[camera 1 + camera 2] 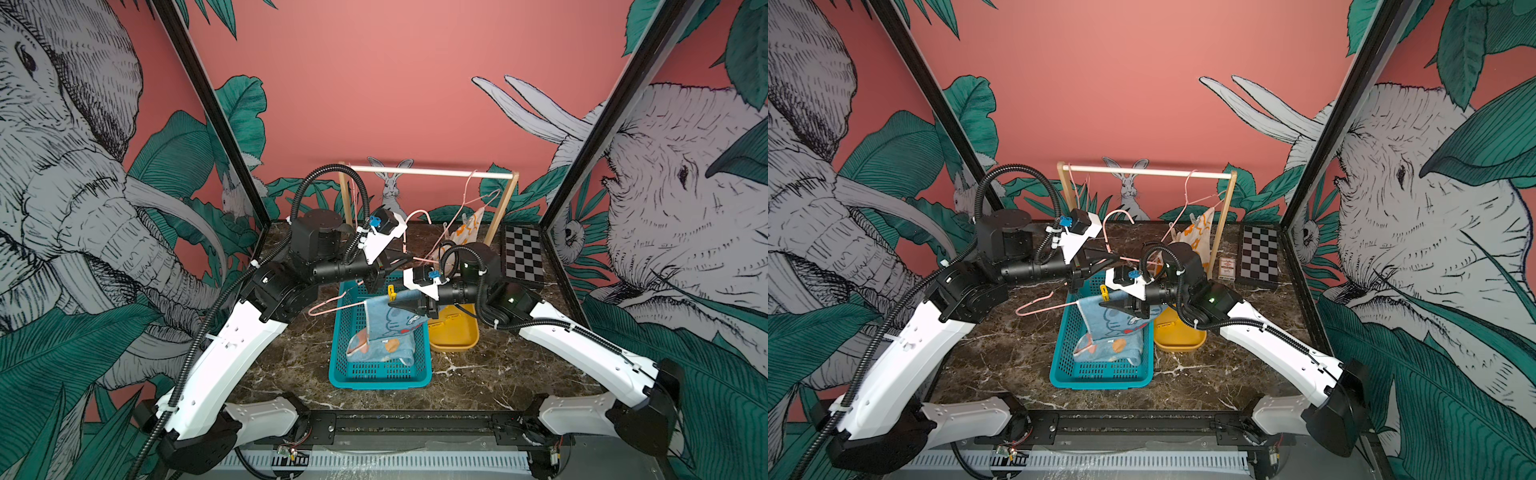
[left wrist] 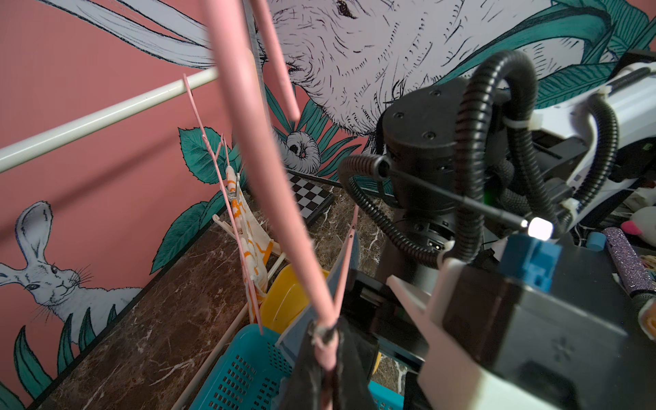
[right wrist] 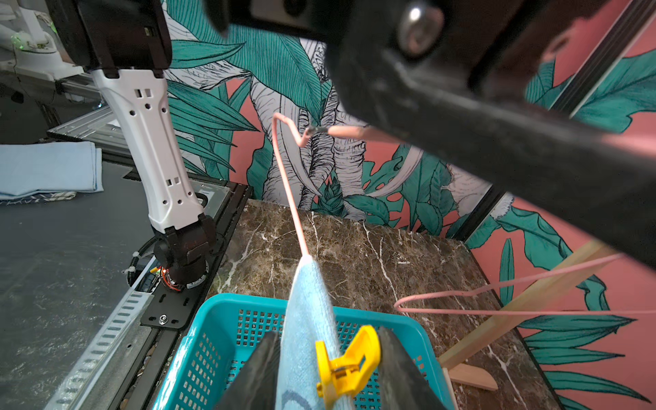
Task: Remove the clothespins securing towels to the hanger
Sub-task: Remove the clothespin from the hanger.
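Marble table (image 1: 498, 374) as ground, with a wooden rack (image 1: 432, 171) along its 12 o'clock edge. Mid-table toward 6 o'clock, a teal basket (image 1: 380, 380); just beside it at its 3 o'clock, a yellow tray (image 1: 453, 336); at the table's 2 o'clock, a checkerboard (image 1: 523, 257). In from 8 o'clock, the left gripper (image 2: 324, 340), jaws pressed together on the wire of a pink hanger (image 1: 332, 305) near its neck, the hanger aloft over the basket's 12 o'clock end. In from 4 o'clock, the right gripper (image 3: 328, 369), level with that hanger's bar. Draped over the bar and hanging into the basket, the tiger towel (image 1: 395, 324), above a crumpled light blue towel (image 1: 386, 349). At the rack's 3 o'clock end, a cream towel (image 1: 467, 232) on a second hanger (image 1: 478, 199). Smallest, the yellow clothespin (image 3: 346, 362), clipped on the tiger towel's top fold and lying between the right jaws: one finger at its raised lever, the other against the cloth's far face. In a top view, clothespin (image 1: 391, 292) just at 12 o'clock of the gripper's tip. Not yet pinching, only bracketing.
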`<action>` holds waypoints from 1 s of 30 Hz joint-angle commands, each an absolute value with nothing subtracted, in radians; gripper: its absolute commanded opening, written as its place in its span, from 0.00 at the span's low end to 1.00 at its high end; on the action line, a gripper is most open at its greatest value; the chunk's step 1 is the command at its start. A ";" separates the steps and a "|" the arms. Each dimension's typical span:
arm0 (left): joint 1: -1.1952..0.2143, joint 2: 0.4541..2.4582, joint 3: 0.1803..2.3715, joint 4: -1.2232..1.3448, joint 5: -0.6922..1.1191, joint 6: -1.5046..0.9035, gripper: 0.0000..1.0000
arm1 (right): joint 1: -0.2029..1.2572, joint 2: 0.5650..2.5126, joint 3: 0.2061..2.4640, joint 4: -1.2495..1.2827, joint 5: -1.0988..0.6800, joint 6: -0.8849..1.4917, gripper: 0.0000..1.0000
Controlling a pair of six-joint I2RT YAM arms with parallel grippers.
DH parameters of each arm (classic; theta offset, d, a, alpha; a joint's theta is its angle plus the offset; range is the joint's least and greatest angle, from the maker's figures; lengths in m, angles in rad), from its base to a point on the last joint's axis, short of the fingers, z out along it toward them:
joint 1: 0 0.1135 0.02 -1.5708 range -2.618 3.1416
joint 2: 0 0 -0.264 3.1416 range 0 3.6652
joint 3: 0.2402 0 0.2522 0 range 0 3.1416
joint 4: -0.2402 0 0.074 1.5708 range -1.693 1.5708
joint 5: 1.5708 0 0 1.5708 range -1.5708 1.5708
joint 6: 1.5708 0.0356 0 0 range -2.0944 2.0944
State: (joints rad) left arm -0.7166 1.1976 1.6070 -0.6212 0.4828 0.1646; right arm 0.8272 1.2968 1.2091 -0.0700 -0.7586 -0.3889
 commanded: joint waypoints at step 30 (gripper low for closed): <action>-0.716 1.183 1.598 -0.577 0.492 0.159 0.00 | 0.841 1.305 1.246 -0.067 -0.724 -0.408 0.13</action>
